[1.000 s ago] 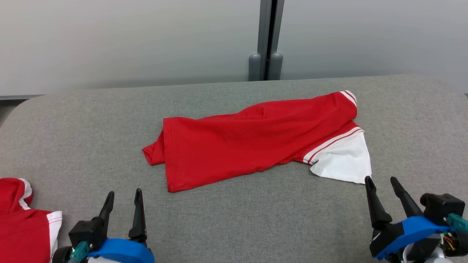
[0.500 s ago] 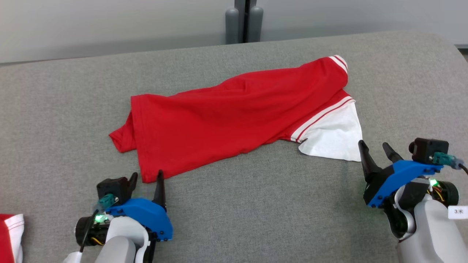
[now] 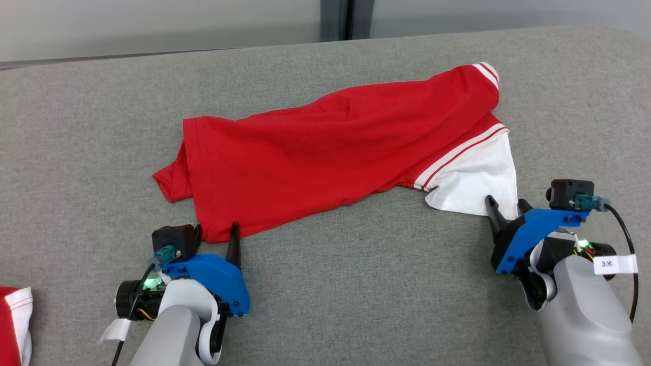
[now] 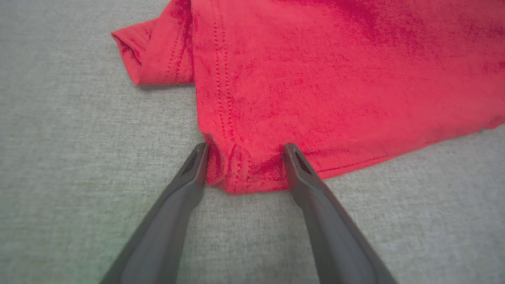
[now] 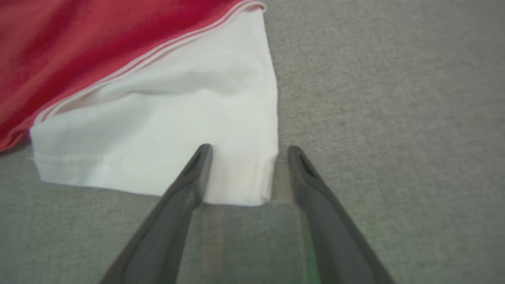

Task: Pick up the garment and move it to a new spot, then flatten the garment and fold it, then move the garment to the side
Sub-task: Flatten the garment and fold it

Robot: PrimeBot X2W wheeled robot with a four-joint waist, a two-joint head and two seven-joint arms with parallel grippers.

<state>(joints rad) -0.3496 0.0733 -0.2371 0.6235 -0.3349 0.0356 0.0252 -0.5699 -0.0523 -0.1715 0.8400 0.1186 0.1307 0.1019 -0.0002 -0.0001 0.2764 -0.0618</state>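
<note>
So the garment [image 3: 330, 152] is lying crumpled-flat across the middle of the bench [image 3: 356, 284], long way running left to right. It's mostly red, with a white part [image 3: 478, 188] sticking out at the near right end past a couple of white stripes. The left hand [image 4: 246, 146] is wide open, holding nothing, with its two fingers either side of the near left corner of the red hem. In the left wrist view that corner sits right between the tips, and both tips look like they're touching or just about touching the cloth. A bit of a red flap pokes out further left of that hem. The right hand [image 5: 249, 148] is open too, nothing gripped. One finger lies over the near corner of the white part, and the other sits on bare bench just beside the white edge, so that edge runs down the gap between them. Can't tell if the finger is actually pressing on the cloth. Room-wise, there's plenty of bare grey bench in front of the garment between the two arms, and more at the far left and far right. Behind it is a strip of bench before the wall [image 3: 152, 20]. Another garment [image 3: 12, 325], red and white, peeks in at the near left corner, well apart from the left hand.
</note>
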